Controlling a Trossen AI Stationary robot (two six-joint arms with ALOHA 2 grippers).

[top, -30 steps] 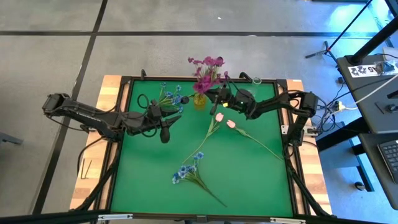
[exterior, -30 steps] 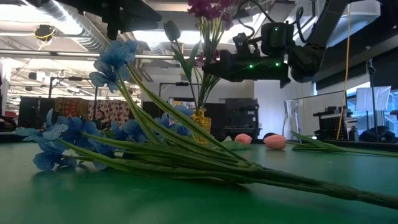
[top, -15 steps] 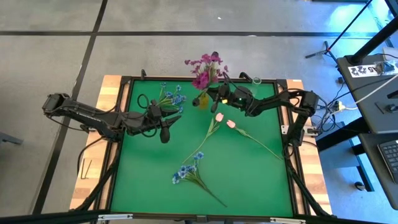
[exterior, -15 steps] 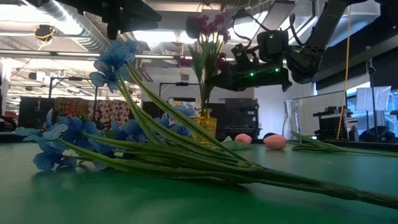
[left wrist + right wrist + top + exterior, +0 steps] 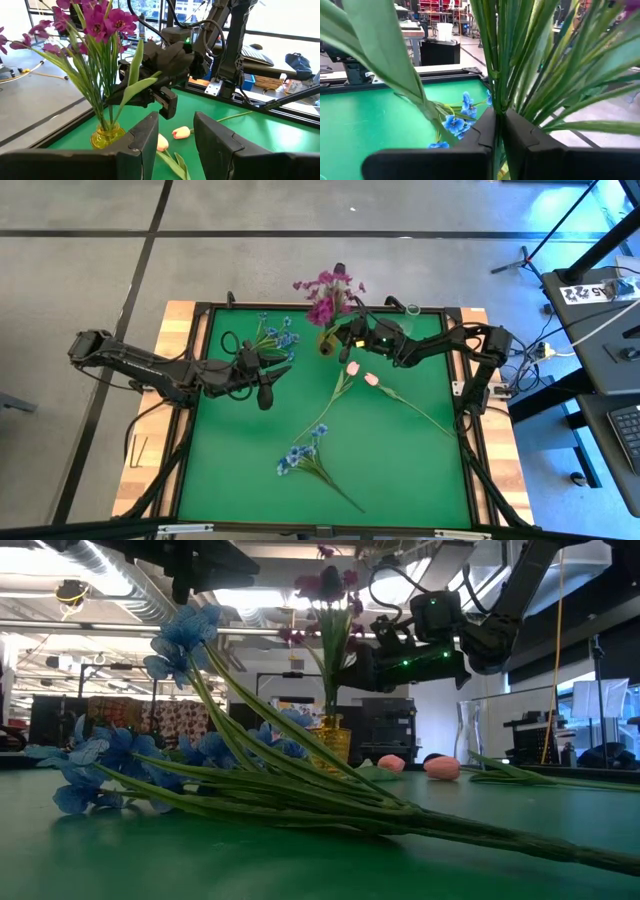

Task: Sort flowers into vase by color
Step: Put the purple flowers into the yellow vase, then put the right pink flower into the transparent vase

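Up at the table's far edge (image 5: 300, 308), the right hand (image 5: 345, 332) grips magenta stems (image 5: 507, 60); the left hand (image 5: 268, 395) is open.

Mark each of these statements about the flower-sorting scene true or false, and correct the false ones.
1. The right pincer is shut on the magenta flowers. True.
2. The magenta flowers' stems stand in a yellow vase. True.
3. The left pincer holds a blue spray. False: it holds nothing and hovers over the green mat.
4. Two pale pink tulips stand in a vase. False: they lie on the mat.
5. A blue spray lies on the mat near the front edge. True.
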